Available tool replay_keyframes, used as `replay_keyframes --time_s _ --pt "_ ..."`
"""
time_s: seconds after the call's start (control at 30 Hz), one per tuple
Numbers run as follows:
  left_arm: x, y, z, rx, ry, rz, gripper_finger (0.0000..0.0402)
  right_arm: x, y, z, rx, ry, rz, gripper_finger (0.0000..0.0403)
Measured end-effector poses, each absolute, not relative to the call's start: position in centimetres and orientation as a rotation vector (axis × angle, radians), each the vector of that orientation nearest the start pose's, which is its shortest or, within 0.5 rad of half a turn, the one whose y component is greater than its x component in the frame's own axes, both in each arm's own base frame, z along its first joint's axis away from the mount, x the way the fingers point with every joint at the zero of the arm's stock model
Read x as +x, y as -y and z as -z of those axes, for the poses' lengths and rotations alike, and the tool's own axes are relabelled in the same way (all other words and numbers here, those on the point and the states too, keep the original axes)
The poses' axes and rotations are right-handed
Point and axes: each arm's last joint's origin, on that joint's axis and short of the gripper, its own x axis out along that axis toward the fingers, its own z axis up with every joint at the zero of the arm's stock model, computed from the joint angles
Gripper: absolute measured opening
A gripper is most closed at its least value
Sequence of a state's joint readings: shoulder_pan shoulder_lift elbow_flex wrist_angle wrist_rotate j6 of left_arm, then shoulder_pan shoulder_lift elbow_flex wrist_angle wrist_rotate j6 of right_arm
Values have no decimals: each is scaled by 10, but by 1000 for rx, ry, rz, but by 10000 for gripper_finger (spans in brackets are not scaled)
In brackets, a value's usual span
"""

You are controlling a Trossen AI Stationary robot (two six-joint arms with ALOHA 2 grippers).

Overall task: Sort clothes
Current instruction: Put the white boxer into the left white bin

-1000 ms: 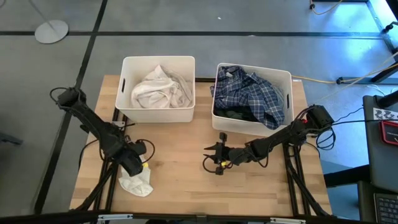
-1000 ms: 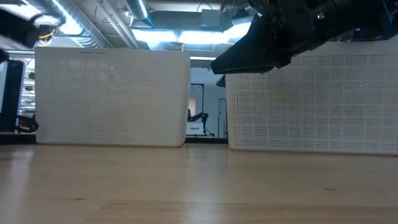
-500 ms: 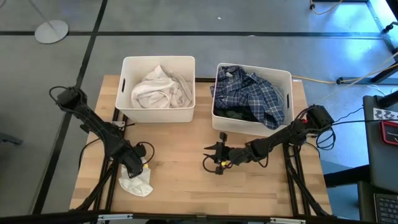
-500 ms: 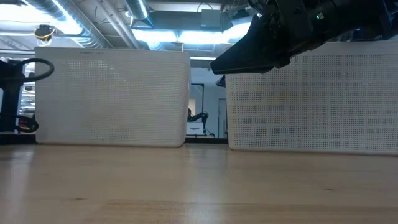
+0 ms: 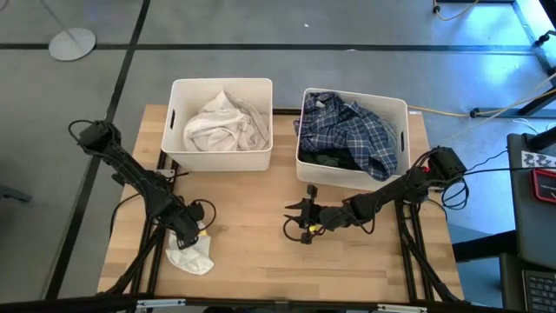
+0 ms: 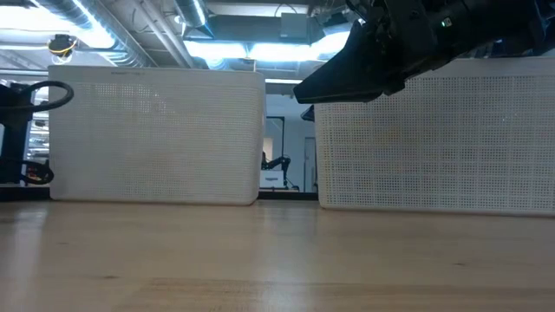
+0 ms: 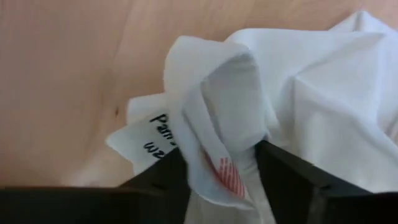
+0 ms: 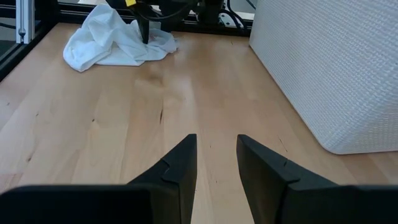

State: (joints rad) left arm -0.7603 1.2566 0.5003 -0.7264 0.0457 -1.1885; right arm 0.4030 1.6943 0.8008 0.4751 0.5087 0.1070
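Where the left pincer (image 5: 195, 243) comes down near the table's (image 5: 261, 261) front left edge, lies crumpled as a white garment (image 5: 191, 257), small and loosely heaped. Seen from the left wrist as a raised fold of white cloth (image 7: 311, 81) with a printed label (image 7: 152, 134) and a red-striped tag, caught between the dark fingers (image 7: 286, 171), which press on it from both sides. Sits close to the table's edge, with bare wood stretching from that pincer across to the right pincer (image 5: 295, 222). Hangs low at mid-table, just in front of the right bin (image 5: 347, 180) holding a plaid shirt (image 5: 356, 126); fingers narrowly parted, gripping nothing. Shows from the right wrist the garment (image 8: 112, 40) well ahead. Hides it entirely from the low camera.
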Motion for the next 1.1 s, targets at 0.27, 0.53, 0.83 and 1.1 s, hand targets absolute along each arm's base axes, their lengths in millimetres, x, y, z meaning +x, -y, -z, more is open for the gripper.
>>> replay_keyframes --time_s 0.27,0.53,0.83,1.1 --pt "122 117 -133 -359 -1517 -177 38 316 -120 -174 -79 -369 124 117" --pt "125 120 -137 -328 -1491 -139 19 316 -120 -174 -79 -369 124 117" --pt "142 132 -162 -265 -1369 -49 12 316 -120 -174 -79 -369 124 117" --pt "165 141 -211 -142 -1218 1 9 316 -120 -174 -79 -369 124 117"
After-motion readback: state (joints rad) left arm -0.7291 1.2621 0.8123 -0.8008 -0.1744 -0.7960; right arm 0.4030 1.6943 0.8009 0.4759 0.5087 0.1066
